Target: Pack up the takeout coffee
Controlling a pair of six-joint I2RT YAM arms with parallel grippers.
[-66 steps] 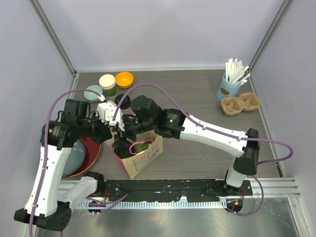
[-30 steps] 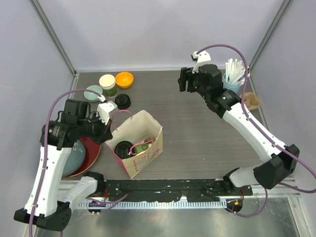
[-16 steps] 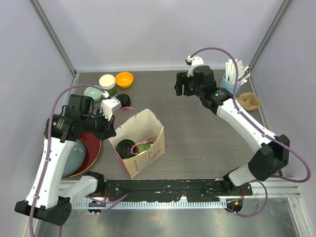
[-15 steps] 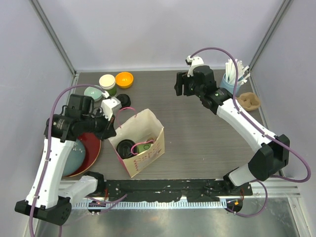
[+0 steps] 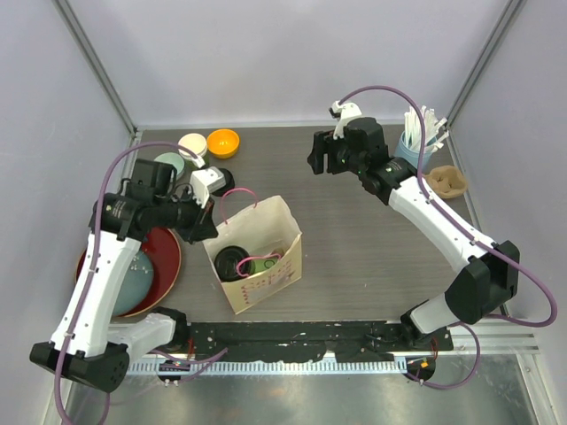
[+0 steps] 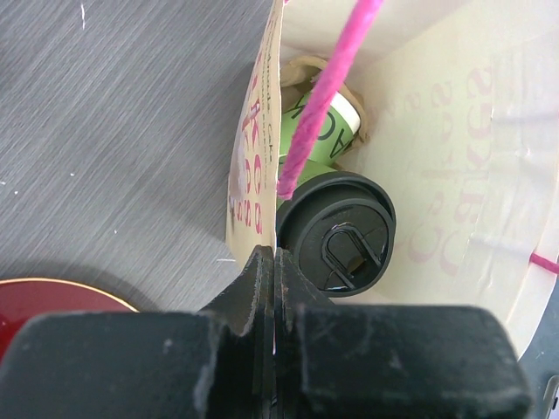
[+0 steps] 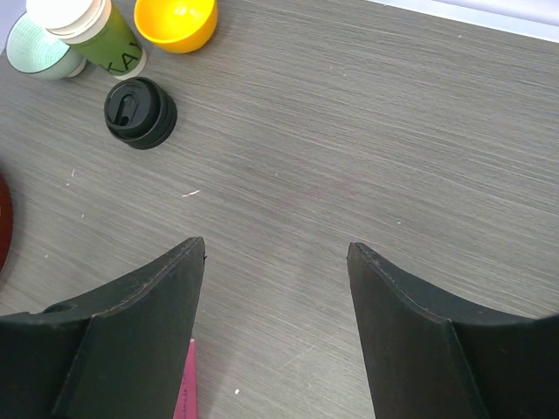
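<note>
While the left tool (image 6: pixel 272 266) is pressed together on the left rim of the paper bag (image 5: pixel 266 282), pinching the paper so the mouth stands open, one lidded coffee cup (image 6: pixel 341 231) sits upright on the bag floor, black lid up. It is just beside a light-green labelled cup (image 6: pixel 336 131) deeper in; upright or tipped, cannot tell. The pinch looks meant to steady the bag and hold it wide for a drop from above, my read. A pink handle (image 6: pixel 323 96) crosses over the opening. The second coffee cup (image 7: pixel 140 112) stands on the worktop (image 7: pixel 367 131) behind the bag, lid on. It is near a green cup with a cream lid (image 7: pixel 87 30) and an orange bowl (image 7: pixel 179 19), touching neither. The right tool (image 7: pixel 275 249) hovers empty over bare worktop at rear centre, fingers spread wide, well apart from that cup, likely staged to go for it. Room: open worktop lies between the right tool and the cup, but the left wrist hangs close by that corner, so coming in from the right looks freer. The bag's left wall is near a red plate (image 5: pixel 168 257), and its right side has free worktop. The blue straw cup (image 5: pixel 409 159) and cardboard carrier (image 5: pixel 438 184) sit far right rear, out of the way. Risk: the handle loop snagging a lowered cup.
</note>
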